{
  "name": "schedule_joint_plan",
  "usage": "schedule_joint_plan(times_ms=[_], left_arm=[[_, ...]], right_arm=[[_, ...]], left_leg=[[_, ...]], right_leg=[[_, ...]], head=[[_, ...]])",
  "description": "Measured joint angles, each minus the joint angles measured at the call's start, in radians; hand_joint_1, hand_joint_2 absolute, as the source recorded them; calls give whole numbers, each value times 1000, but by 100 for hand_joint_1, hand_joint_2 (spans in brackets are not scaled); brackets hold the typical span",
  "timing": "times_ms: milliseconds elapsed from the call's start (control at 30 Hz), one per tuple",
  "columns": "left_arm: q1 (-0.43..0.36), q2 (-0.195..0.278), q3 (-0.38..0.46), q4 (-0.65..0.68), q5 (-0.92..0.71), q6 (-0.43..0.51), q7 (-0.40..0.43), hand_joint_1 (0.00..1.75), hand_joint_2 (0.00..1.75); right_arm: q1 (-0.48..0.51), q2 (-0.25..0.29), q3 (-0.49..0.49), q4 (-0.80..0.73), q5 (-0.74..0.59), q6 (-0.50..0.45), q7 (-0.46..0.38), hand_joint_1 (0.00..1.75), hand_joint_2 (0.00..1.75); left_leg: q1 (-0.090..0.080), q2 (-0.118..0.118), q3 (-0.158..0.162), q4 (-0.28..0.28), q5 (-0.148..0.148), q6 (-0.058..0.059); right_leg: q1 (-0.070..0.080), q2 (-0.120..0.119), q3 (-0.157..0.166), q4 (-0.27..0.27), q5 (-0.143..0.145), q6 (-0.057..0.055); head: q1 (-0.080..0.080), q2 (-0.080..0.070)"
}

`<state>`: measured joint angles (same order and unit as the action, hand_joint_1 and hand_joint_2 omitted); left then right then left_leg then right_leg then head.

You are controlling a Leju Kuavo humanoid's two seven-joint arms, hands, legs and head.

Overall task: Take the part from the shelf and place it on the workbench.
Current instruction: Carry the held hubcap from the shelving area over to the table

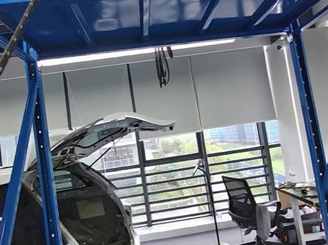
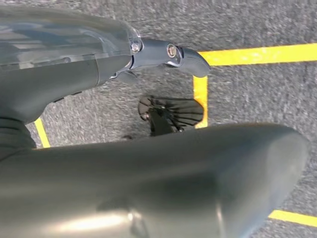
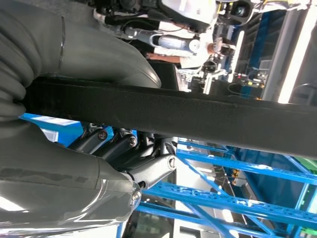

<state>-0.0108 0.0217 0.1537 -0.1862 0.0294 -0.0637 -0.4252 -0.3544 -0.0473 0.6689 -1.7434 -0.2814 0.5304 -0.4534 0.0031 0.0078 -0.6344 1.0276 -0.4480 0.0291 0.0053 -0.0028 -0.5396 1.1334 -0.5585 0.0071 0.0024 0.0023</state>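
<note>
The part is a long black bar (image 3: pixel 224 119) that runs across the whole right wrist view. My right hand (image 3: pixel 75 168) grips it, with the thick thumb (image 3: pixel 104 59) on one side and the dark fingers (image 3: pixel 123 146) curled against the other. In the left wrist view my left hand (image 2: pixel 157 168) hangs over the grey carpet. Its finger (image 2: pixel 168 52) is stretched out apart from the thumb, and nothing is in it.
Blue shelf uprights (image 1: pixel 48 181) and a blue deck overhead frame the head view. Beyond stand a white car with its hatch raised (image 1: pixel 97 191), a black office chair (image 1: pixel 248 215) and cluttered desks (image 1: pixel 309 195) at the right. Yellow floor lines (image 2: pixel 258 54) mark the carpet.
</note>
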Motion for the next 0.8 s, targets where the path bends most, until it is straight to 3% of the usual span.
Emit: schedule_joint_plan(times_ms=[67,100,167,200,233,300,333,367,400,433,500,567,633,700,733,800], left_arm=[[1,0,0,0,-1,0,0,0,175],[2,0,0,0,-2,0,0,0,175],[3,1,0,0,-2,0,1,0,175],[4,2,0,0,-2,0,1,0,175],[5,2,0,1,-3,0,2,0,175],[6,3,-1,1,-6,-1,1,0,175],[6,3,-2,1,-9,-1,0,0,175],[6,3,-2,1,-10,-1,-1,0,175],[6,3,-3,1,-11,-1,-1,0,175],[6,3,-3,1,-12,-2,-2,0,175],[4,4,-3,1,-12,-2,-2,0,175],[3,4,-3,1,-14,-1,-2,0,175],[3,4,-3,1,-16,0,-2,0,175],[5,4,-3,1,-17,2,-1,0,175],[6,4,-3,1,-18,4,-1,0,175],[5,6,-3,1,-18,7,2,0,175]], right_arm=[[-1,1,-2,-7,-4,2,-2,175,175],[-1,2,-4,-10,-5,3,-4,175,175],[1,3,-5,-11,-7,4,-5,175,175],[2,3,-6,-11,-7,4,-6,175,175],[3,3,-6,-11,-7,4,-6,175,175],[7,4,-6,-11,-7,5,-7,175,175],[9,4,-6,-11,-7,5,-7,175,175],[11,4,-6,-10,-8,6,-7,175,175],[12,4,-6,-10,-8,6,-8,175,175],[13,4,-6,-10,-8,6,-9,175,175],[16,4,-7,-11,-8,6,-12,175,175],[21,4,-11,-11,-8,8,-17,175,175],[27,4,-17,-11,-8,12,-23,175,175],[31,4,-23,-11,-8,14,-27,175,175],[32,3,-25,-11,-8,15,-31,175,175],[39,3,-30,-11,-7,20,-40,175,175]], left_leg=[[-1,0,-11,-1,19,-9],[1,0,-16,-3,30,-15],[5,-1,-25,-5,36,-26],[6,-2,-32,6,16,-30],[6,-3,-42,36,-23,-33],[8,-3,-67,149,-124,-39],[8,-3,-75,211,-155,-42],[9,-3,-76,255,-162,-44],[9,-3,-65,270,-147,-47],[11,-3,-38,251,-119,-48],[13,-3,49,135,-79,-49],[11,-4,122,19,-89,-43],[9,-5,138,-22,-101,-35],[12,-5,135,-31,-95,-26],[14,-4,134,-35,-91,-21],[14,-2,131,-37,-86,-13]], right_leg=[[8,1,82,-126,-8,-11],[13,2,96,-157,-12,-14],[14,0,88,-173,3,-23],[13,-3,81,-176,14,-30],[11,-5,71,-179,26,-37],[11,-8,46,-177,45,-45],[12,-9,32,-173,54,-46],[12,-10,16,-169,63,-45],[11,-11,-1,-163,71,-44],[10,-10,-18,-155,77,-42],[10,-9,-50,-136,84,-36],[12,-9,-73,-120,92,-27],[12,-10,-84,-115,104,-15],[10,-5,-96,-102,93,-3],[8,-3,-108,-74,71,3],[2,-1,-151,42,5,13]], head=[[0,0],[0,0],[0,0],[0,0],[0,0],[0,0],[0,0],[0,0],[0,0],[0,0],[0,0],[0,0],[0,0],[0,0],[0,0],[0,0]])
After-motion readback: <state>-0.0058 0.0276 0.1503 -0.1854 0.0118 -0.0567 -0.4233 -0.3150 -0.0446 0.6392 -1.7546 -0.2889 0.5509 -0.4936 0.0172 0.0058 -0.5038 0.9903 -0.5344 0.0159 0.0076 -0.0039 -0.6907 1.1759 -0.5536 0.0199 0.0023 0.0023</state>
